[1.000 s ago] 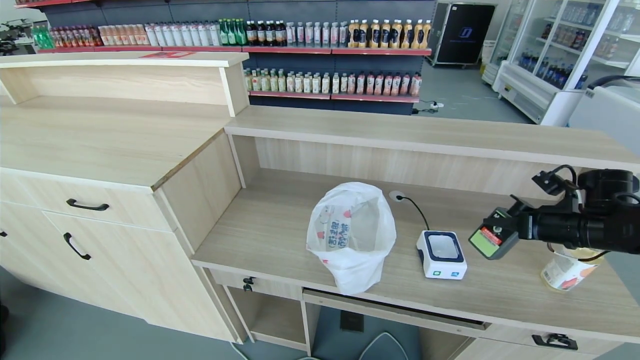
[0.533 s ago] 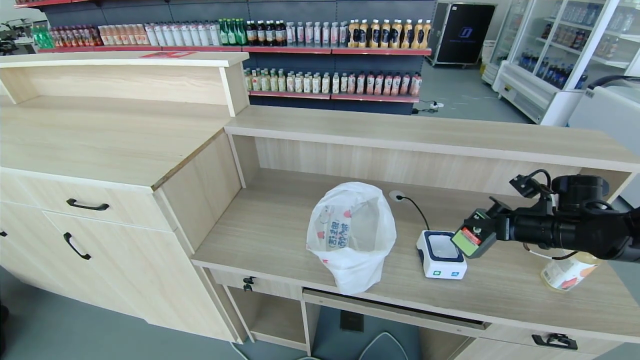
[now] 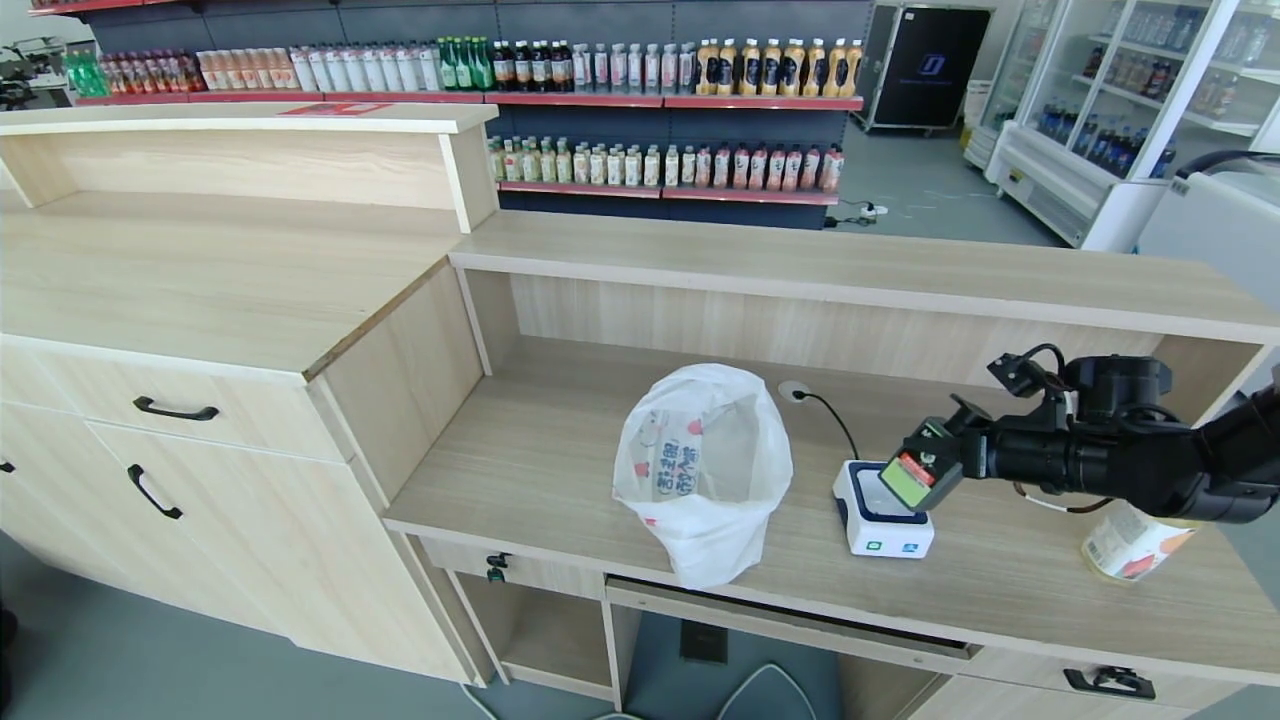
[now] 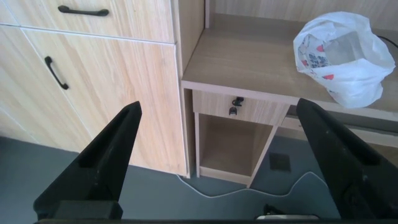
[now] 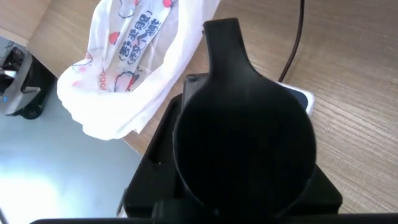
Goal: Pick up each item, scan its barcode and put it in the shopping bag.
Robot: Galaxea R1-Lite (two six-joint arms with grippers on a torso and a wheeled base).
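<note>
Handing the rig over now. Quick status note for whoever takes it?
Right gripper: jaws shut on a small box, held just above the scanner.
Left gripper: jaws open, empty, well above counter height, left of the shopping bag.
Done: box picked up. Cannot tell whether it has scanned; bag contents unclear.
Left: bag the box, then scan and bag the tub at the counter's right end.

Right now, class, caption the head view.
Right tool holds a small box above the scanner, beside the open shopping bag.
</note>
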